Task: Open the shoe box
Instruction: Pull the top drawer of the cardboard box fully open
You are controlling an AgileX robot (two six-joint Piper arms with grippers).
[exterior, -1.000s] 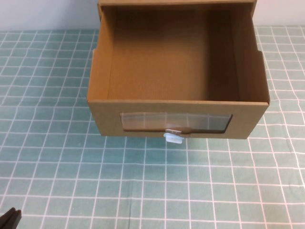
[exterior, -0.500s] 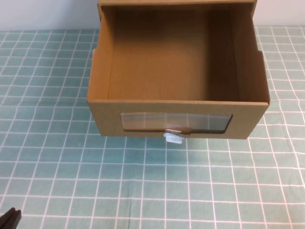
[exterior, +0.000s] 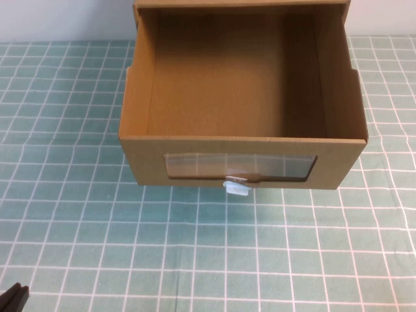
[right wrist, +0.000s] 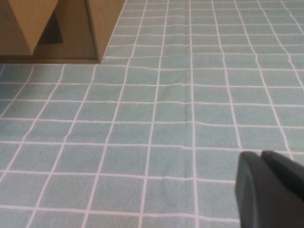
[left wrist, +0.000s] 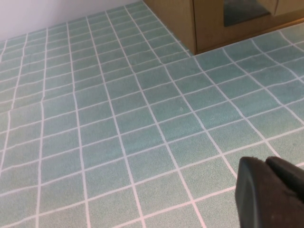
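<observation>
Shoe box, brown cardboard, stands open on the desk. Its top is uncovered, so you look straight down into a bare brown inside. The front wall facing the robot has a clear window with a small white pull tab just under its lower edge. A green cloth with a white grid covers the desk.

The left gripper sits low at the near left corner of the desk. The box lies well ahead of it and off toward the robot's right, with a wide stretch of cloth between them. From the left wrist, the dark fingers look pressed together, holding nothing, and only the near corner of the box shows in the distance.

The right gripper does not show from above. Its own wrist camera has its fingers closed together on nothing, low over the cloth. The box stands well apart from it too, and nothing touches the tab.
</observation>
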